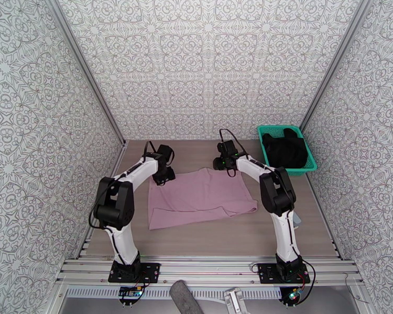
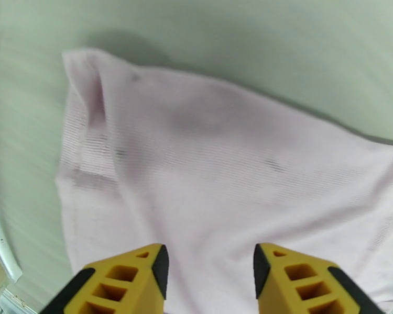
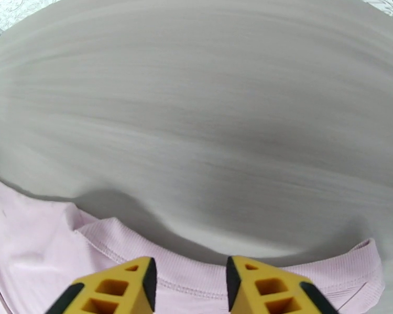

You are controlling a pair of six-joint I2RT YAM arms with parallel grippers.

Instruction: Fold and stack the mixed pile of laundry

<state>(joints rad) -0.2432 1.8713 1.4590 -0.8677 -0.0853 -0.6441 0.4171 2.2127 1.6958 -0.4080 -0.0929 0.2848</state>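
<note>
Currently spread nearly flat mid-table on the grey wood-grain tabletop (image 1: 212, 242): dusty mauve-pink cloth shirt (image 1: 202, 197), near hem slightly turned over. Poised at its far left corner, left gripper (image 1: 164, 176), yellow fingers (image 2: 128, 278) parted, nothing between them, pink fabric beneath. Poised at the far right edge above the ribbed collar, right gripper (image 3: 191, 283), likewise parted and empty. Heaped inside the teal plastic mesh basket (image 1: 263, 139) at far right, apart from the shirt: larger plain black garment (image 1: 285, 148).
</note>
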